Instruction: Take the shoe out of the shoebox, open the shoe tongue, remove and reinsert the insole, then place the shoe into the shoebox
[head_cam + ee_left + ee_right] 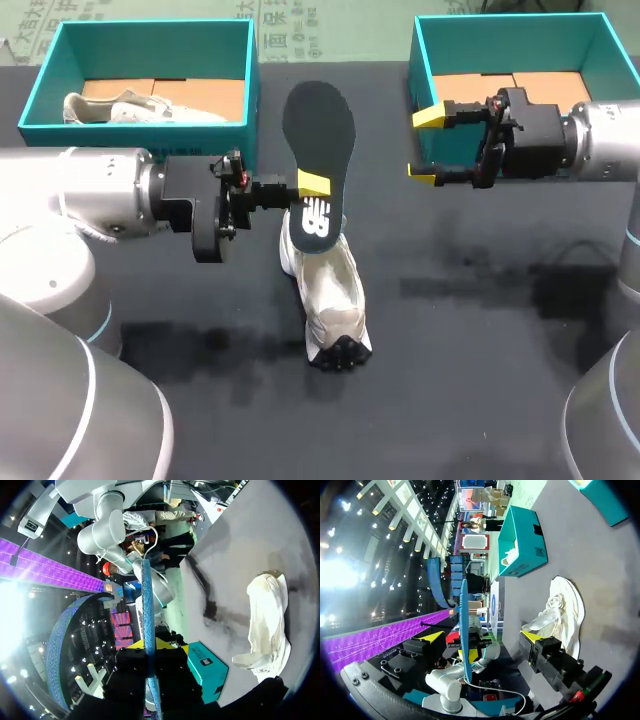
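Black insole (318, 140) clamped in left gripper (312, 184) | hides far end of shoe (330, 290)

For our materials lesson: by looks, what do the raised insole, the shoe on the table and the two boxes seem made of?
The insole: likely foam, matte dark face, thin yet standing unbent. The shoe: soft cream fabric or mesh, creased; dark lugged sole, probably rubber. The left box and right box: matte teal cardboard, brown flaps inside.
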Controlling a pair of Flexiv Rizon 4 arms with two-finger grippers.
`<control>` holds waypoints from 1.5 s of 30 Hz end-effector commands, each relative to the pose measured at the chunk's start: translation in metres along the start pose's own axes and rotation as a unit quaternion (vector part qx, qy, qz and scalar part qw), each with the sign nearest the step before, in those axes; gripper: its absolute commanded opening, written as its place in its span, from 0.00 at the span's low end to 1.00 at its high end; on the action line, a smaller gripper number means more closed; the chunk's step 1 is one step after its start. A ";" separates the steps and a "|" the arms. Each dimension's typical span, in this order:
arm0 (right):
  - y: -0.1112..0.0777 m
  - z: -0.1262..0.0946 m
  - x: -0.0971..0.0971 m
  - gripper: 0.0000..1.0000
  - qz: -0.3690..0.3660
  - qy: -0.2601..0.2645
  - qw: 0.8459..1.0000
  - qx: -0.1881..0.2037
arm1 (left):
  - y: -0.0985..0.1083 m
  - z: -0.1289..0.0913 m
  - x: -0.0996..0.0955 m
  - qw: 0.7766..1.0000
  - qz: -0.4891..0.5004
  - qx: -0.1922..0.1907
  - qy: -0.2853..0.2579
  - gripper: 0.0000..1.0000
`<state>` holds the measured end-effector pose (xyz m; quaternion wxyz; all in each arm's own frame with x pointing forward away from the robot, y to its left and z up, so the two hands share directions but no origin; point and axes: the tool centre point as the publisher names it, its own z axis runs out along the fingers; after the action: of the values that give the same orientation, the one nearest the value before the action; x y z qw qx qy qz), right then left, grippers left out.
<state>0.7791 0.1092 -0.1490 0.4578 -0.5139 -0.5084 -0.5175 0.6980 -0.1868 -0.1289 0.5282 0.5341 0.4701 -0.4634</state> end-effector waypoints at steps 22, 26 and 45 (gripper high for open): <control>0.009 0.064 -0.017 0.95 -0.017 0.022 0.999 0.027 | 0.044 0.046 0.039 0.999 -0.004 -0.041 0.011 0.00; 0.008 0.065 -0.020 0.75 -0.014 0.019 0.999 0.028 | 0.045 0.049 0.043 0.999 -0.007 -0.039 0.019 0.00; 0.004 0.066 -0.021 0.38 -0.014 0.017 0.999 0.031 | 0.050 0.053 0.060 0.998 -0.011 -0.043 0.051 0.00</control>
<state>0.7878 0.1721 -0.1726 0.4748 -0.4825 -0.5217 -0.5192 0.7546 -0.2339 -0.1810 0.5213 0.5281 0.5196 -0.4234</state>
